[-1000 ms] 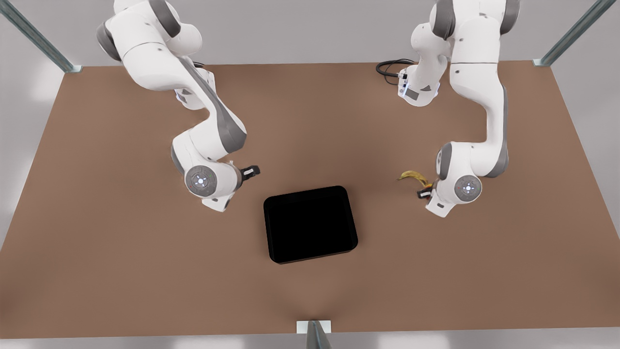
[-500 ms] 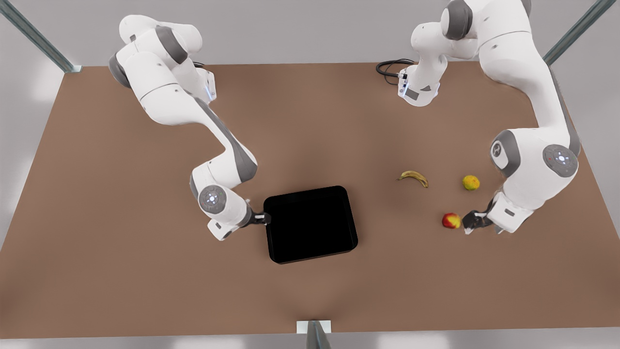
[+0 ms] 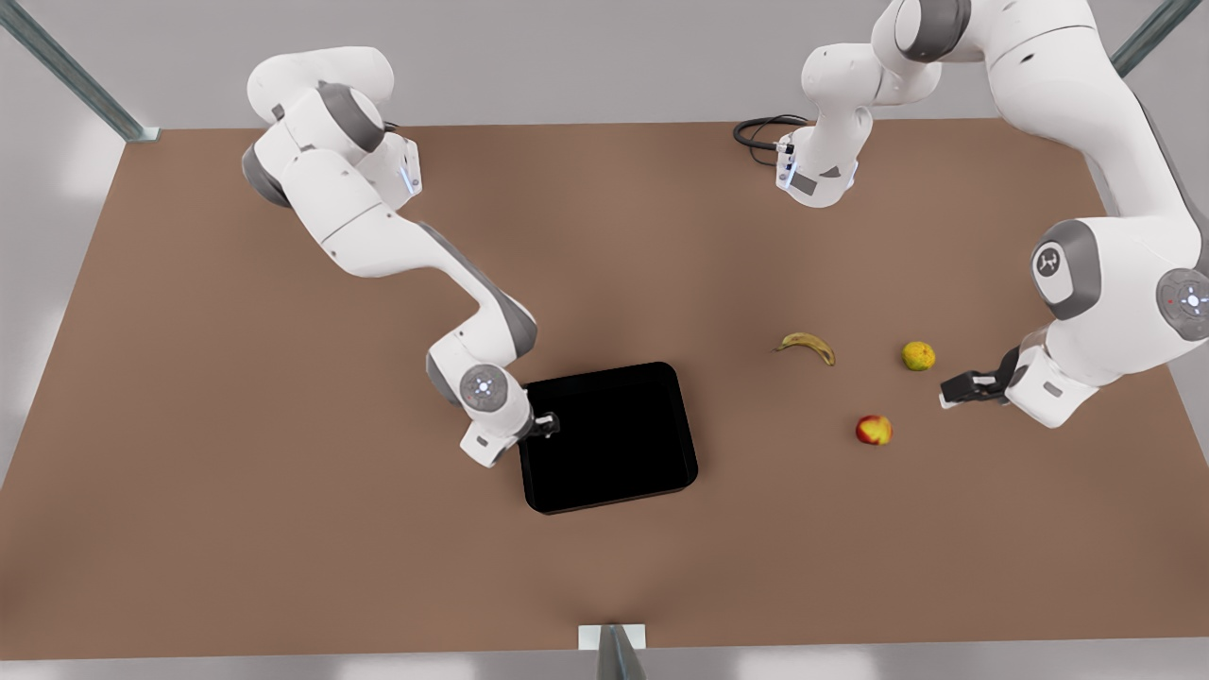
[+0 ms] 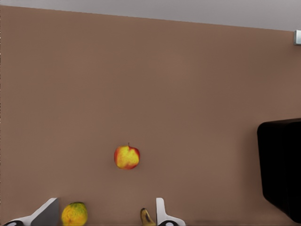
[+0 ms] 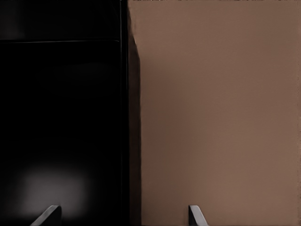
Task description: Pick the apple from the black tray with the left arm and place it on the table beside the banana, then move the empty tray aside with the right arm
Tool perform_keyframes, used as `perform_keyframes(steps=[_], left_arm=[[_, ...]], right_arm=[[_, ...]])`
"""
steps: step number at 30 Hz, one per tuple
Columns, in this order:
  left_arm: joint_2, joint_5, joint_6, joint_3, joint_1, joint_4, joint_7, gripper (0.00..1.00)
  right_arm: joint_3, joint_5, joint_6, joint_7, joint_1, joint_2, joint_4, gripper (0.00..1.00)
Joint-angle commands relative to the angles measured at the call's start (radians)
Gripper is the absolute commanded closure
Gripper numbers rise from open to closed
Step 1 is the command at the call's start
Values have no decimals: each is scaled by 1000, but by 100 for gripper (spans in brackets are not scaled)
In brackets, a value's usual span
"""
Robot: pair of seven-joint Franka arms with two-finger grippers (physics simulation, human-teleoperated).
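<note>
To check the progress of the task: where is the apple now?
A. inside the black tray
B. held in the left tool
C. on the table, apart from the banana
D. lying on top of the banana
C: the apple lies on the table, clear of the banana.

Your right gripper [image 3: 546,424] straddles the glossy black rectangular tray's [image 3: 604,472] rim, fingers apart. Bare brown matte tabletop [image 3: 283,425] surrounds the tray; fruit lies well apart.
</note>
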Motion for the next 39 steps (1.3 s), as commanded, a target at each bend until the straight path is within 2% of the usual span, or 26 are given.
perform_keyframes(steps=[1,4,10,12,14,16,21,26,28,30,31,33,36,38,39], left_arm=[[-3,18,-3,0,0,-2,38,0],[1,18,-6,2,3,2,36,0],[1,18,-3,5,7,3,35,0],[1,18,-3,5,7,3,35,0],[1,18,-3,5,7,2,35,0],[1,18,-3,5,7,3,35,0],[1,19,-3,3,7,2,30,0],[1,18,-3,5,7,3,30,0],[1,19,-2,5,7,2,30,0],[1,19,-3,3,7,3,30,0],[1,19,-3,3,7,3,30,0],[1,19,-3,5,7,3,30,0],[1,19,-3,3,7,2,30,0],[1,19,-3,3,5,3,30,0],[1,19,-3,3,5,3,30,0]], right_arm=[[-1,-21,30,11,-3,3,2,0],[-3,-21,30,31,-2,9,8,4],[2,-21,53,31,0,35,39,35],[5,-20,55,33,1,35,42,51],[5,-20,55,37,1,35,42,75],[5,-20,53,36,1,35,42,89],[9,-20,49,33,-2,24,44,92],[40,-15,-28,22,-28,-49,42,95],[36,20,-103,-58,-38,-97,42,95],[20,118,-232,-286,-97,-178,42,95],[-52,198,-322,-432,-106,-238,42,94],[-253,350,-465,-765,-106,-323,41,94],[-426,373,-542,-1061,-106,-347,42,95],[-537,431,-528,-1268,-108,-304,42,95],[-563,439,-502,-1329,-109,-283,42,95]])
